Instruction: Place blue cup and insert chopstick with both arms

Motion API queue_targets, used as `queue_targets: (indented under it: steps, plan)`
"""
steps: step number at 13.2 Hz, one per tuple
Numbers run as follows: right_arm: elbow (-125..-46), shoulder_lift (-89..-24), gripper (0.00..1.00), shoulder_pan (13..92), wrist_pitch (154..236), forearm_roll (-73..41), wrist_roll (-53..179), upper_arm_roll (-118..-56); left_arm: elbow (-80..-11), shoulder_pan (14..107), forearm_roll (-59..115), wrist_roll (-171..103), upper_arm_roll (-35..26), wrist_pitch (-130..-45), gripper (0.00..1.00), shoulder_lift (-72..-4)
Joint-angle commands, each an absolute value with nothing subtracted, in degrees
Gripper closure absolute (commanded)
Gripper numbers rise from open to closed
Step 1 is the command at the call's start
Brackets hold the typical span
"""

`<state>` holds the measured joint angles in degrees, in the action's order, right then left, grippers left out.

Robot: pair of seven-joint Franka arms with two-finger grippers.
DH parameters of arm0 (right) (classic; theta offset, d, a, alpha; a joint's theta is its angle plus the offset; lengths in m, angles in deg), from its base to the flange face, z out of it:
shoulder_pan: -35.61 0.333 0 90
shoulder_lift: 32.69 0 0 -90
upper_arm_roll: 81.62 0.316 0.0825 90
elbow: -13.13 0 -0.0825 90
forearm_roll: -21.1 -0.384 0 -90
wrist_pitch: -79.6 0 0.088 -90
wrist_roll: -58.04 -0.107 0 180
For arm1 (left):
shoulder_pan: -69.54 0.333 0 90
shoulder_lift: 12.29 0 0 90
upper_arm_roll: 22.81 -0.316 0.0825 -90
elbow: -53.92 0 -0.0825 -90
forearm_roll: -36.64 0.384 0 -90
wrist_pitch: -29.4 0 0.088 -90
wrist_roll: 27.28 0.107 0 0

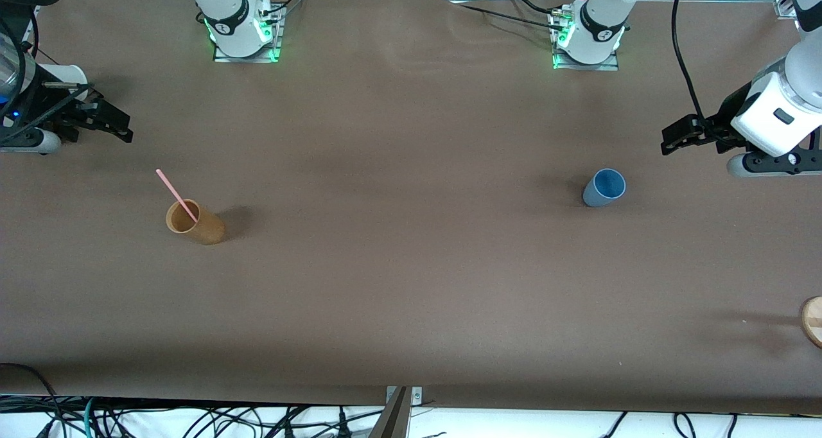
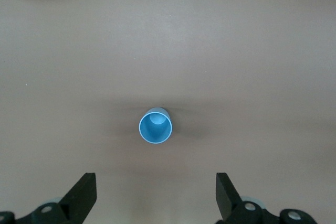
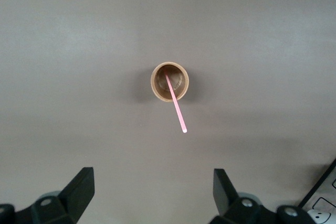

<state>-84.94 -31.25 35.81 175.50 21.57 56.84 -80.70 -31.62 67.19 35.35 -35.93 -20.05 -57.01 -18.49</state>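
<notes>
The blue cup [image 1: 603,188] stands upright and empty on the table toward the left arm's end; the left wrist view shows it from above [image 2: 155,126]. My left gripper [image 1: 671,141] hangs open and empty above the table, off to the side of this cup, its fingers wide apart [image 2: 156,195]. The pale-pink chopstick [image 1: 176,195] leans inside the tan cup [image 1: 194,222] toward the right arm's end. The right wrist view shows the tan cup [image 3: 170,81] and the chopstick [image 3: 175,104]. My right gripper [image 1: 122,130] [image 3: 154,192] is open and empty, apart from the tan cup.
The tan cup [image 1: 64,76] sits by the right arm toward the table's end. A round wooden piece [image 1: 813,321] lies at the table edge at the left arm's end. Brown paper covers the table [image 1: 411,284].
</notes>
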Motion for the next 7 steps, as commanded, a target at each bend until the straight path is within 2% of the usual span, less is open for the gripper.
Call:
queue_targets:
  steps: [1, 7]
  plan:
    - [-84.4, -31.2, 0.00, 35.5, 175.1, 22.2, 57.8, -80.6, -31.8, 66.9, 33.8, -35.8, -20.3, -56.7, 0.00, -17.4]
    - [-84.4, -31.2, 0.00, 35.5, 175.1, 22.3, 57.8, -80.6, -33.5, 66.9, 33.9, -35.5, -20.2, -57.9, 0.00, -16.2]
